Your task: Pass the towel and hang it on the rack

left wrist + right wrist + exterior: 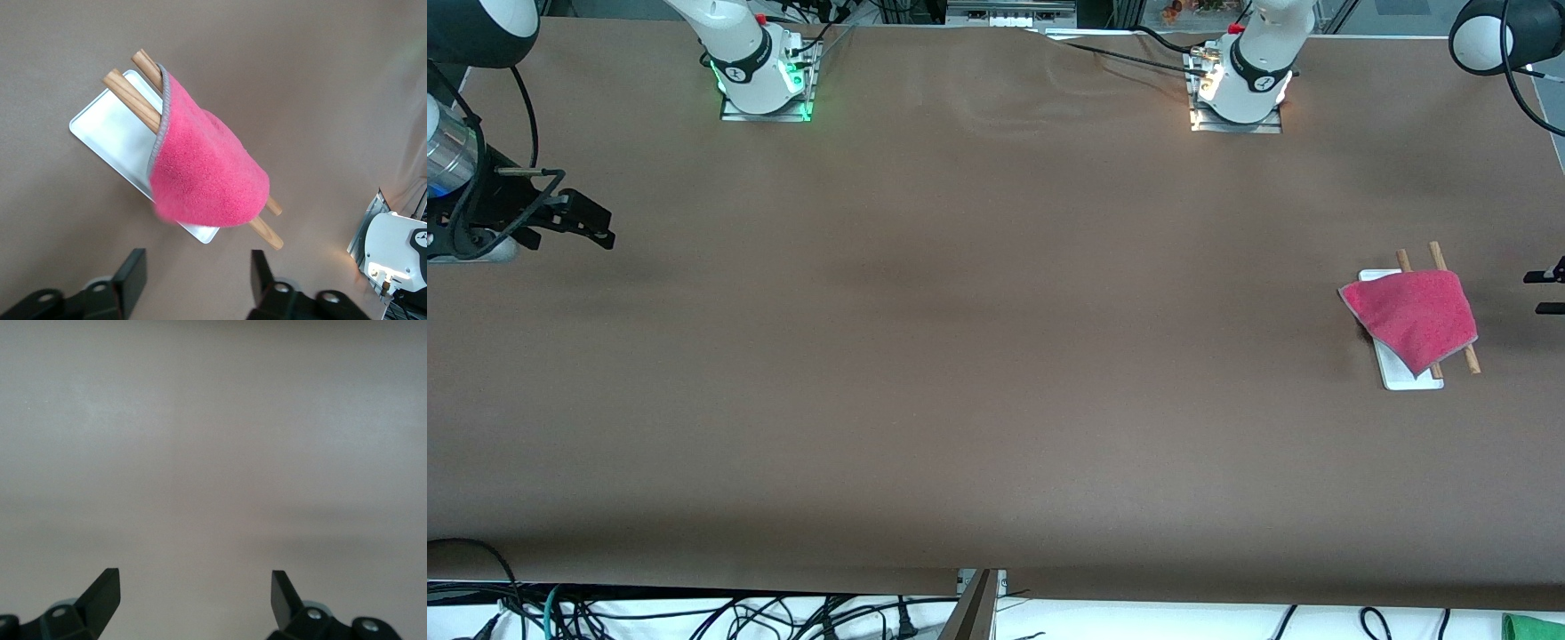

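The left gripper (pixel 197 280) hangs empty with fingers spread wide beside the rack (pixel 1396 373) at its end of the table; the right gripper (pixel 195 595), even wider and empty, waits over bare table (pixel 960 356) at the other end. The left wrist and front views show the towel (pixel 207 177) draped over both rods, whose long axis runs toward the front camera.

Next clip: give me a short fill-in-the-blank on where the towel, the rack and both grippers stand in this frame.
1. The pink towel is draped over the two wooden ____ of the rack.
2. The left gripper holds nothing; its fingers are ____.
3. The rack stands toward the ____ arm's end of the table.
4. The right gripper is open, over bare ____.

Missing words: rods; open; left; table
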